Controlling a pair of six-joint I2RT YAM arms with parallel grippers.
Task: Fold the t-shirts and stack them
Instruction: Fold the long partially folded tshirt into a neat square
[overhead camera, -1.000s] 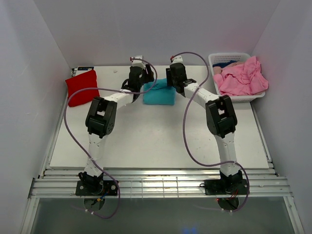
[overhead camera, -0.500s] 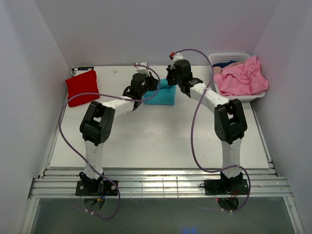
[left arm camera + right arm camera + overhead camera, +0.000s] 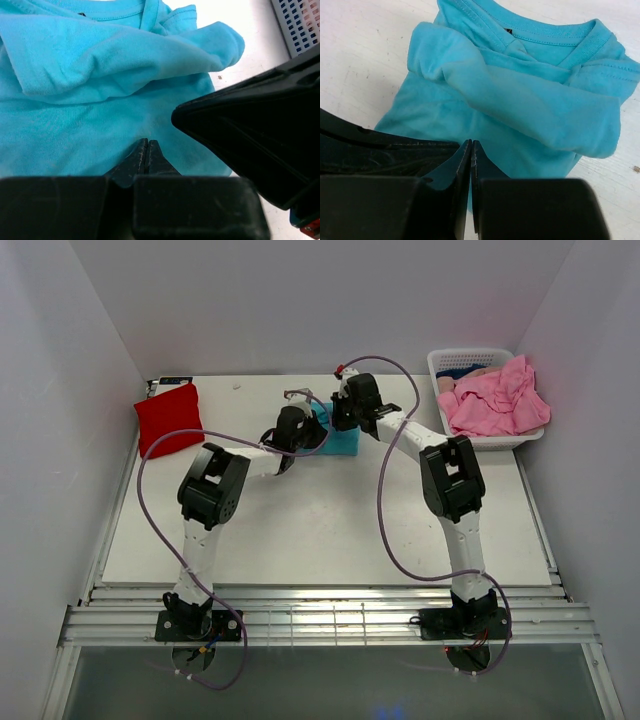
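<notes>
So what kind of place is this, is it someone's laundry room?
Probably a robot test booth in a lab, not a home: plain white walls box in one white table, and two robot arms are bolted to a metal rail at its edge.

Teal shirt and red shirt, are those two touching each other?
Apart. The top view shows the red shirt at the far left and the teal shirt near the middle, with bare table between them.
</notes>
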